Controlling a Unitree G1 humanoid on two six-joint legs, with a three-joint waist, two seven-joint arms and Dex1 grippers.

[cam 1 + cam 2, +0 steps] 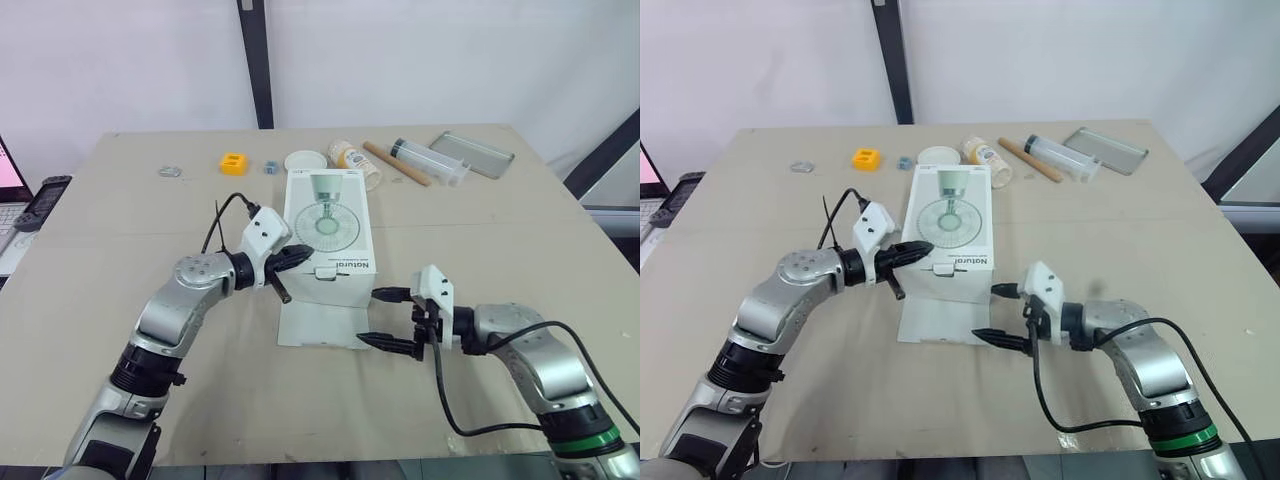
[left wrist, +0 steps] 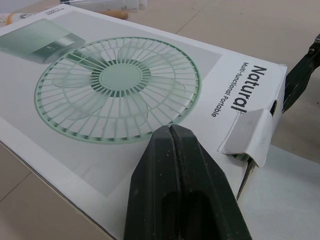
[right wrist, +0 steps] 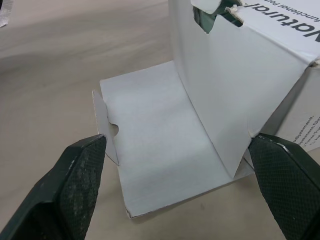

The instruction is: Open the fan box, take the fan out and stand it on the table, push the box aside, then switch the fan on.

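White cardboard fan box (image 1: 330,225) at the centre of the beige desk (image 1: 150,220), its front flap (image 1: 320,325) lying flat. Left tool (image 1: 300,256) pinched closed, tips on box top. Right tool (image 1: 372,316) spread wide at the flap's edge.

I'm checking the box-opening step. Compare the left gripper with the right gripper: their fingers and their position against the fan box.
The left gripper is shut; the right gripper is open wide. The left gripper reaches over the printed top of the fan box, while the right gripper sits low by the table, facing the flap folded out flat. Shared: both are at the box's near end, and neither holds anything.
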